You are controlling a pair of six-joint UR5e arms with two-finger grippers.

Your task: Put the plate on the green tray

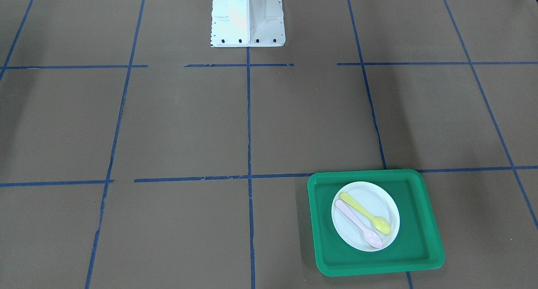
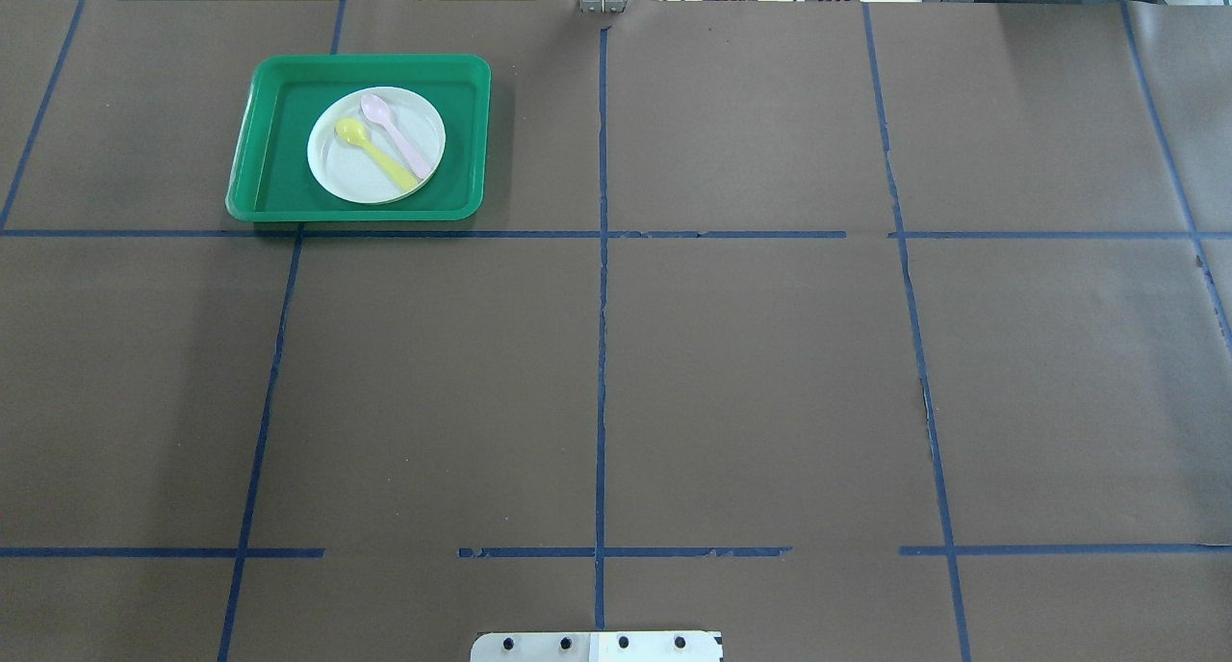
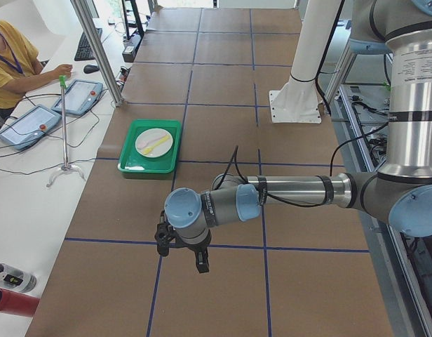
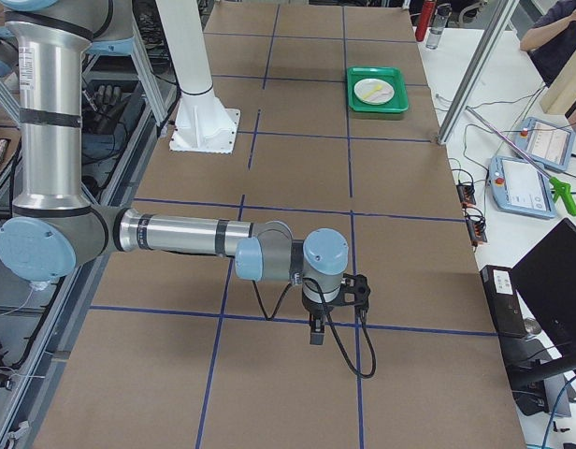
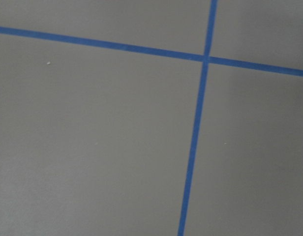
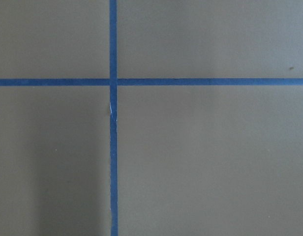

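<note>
Overhead view: tray [image 2: 279, 162] at 11 o'clock from the robot base. Plate [image 2: 342, 171] lies flat inside it, a touch toward the tray's 3 o'clock side. Yellow spoon [image 2: 375, 157] and pink spoon [image 2: 399, 142] lie side by side on the plate, bowls toward 11 o'clock.

Left gripper [image 3: 182, 253] and right gripper [image 4: 330, 318] hang over bare table [image 2: 751, 373], well apart from the tray. The fingers stand open.

Judgement: placing looks done. Next move needs no grasp, only that the arms stay clear.

Left end effector [image 3: 186, 250] and right end effector [image 4: 327, 313] point downward.
</note>
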